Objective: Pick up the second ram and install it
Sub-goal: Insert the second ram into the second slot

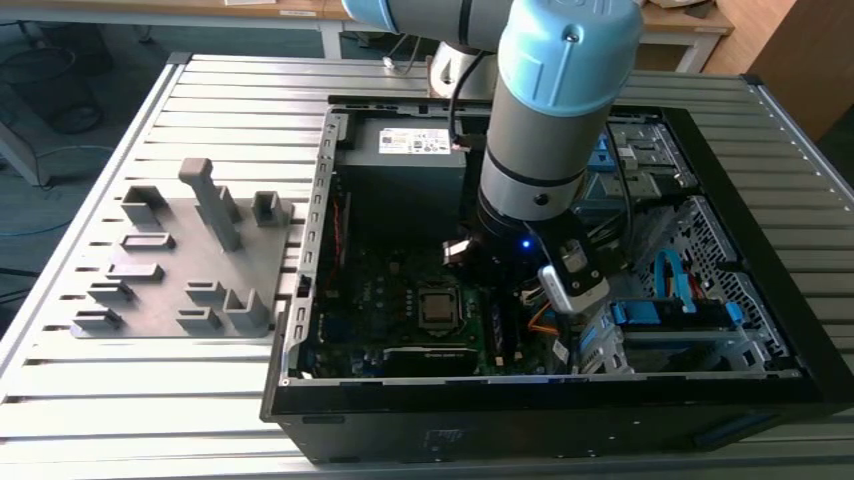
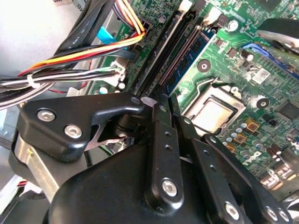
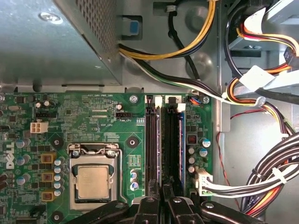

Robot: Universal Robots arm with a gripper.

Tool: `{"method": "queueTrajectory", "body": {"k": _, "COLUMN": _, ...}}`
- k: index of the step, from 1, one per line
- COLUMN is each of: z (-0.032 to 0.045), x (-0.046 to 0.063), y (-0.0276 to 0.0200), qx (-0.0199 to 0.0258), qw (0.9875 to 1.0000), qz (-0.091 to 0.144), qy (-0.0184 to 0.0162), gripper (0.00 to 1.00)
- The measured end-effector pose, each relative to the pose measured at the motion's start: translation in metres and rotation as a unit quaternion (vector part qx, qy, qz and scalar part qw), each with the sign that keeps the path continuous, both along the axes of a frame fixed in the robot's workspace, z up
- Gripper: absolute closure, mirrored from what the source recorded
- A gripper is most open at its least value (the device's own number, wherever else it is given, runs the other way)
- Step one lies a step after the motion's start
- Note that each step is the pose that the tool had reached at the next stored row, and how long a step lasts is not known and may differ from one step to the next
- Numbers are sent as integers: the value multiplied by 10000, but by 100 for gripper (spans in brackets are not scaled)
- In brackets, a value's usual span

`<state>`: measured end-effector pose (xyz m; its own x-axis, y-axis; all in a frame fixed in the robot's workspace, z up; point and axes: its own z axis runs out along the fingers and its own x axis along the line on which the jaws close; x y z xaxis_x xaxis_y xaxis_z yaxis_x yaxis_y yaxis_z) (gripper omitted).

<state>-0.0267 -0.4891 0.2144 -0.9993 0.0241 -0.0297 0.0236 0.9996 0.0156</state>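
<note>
My gripper (image 2: pixel 166 105) (image 3: pixel 163 193) is down inside the open computer case (image 1: pixel 304 260), over the memory slots beside the processor socket (image 3: pixel 93 179). Its two black fingers (image 2: pixel 158 121) stand nearly together, with a thin dark strip, the second ram (image 3: pixel 164 175) (image 2: pixel 154 60), on edge between them and running along a black slot. Whether the strip is fully seated I cannot tell. Another memory strip (image 2: pixel 189 49) sits in a neighbouring slot. In the exterior view the arm's wrist (image 1: pixel 534 200) covers the fingers.
The grey plastic fixture (image 1: pixel 174 260) with upright ribs lies on the slatted table at the exterior view's left. Bundles of coloured cables (image 3: pixel 261 172) run close beside the slots. The power supply box (image 1: pixel 400 165) and drive cage (image 1: pixel 667 310) flank the arm.
</note>
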Motion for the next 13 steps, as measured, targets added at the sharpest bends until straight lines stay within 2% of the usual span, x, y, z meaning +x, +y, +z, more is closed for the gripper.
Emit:
{"method": "queueTrajectory", "body": {"k": 7, "z": -14, "x": 0, "y": 0, "qx": 0, "qw": 10000, "qz": 4, "qy": 0, "gripper": 86}}
{"method": "queueTrajectory", "body": {"k": 13, "z": -60, "x": 0, "y": 0, "qx": -1, "qw": 10000, "qz": 5, "qy": 0, "gripper": 86}}
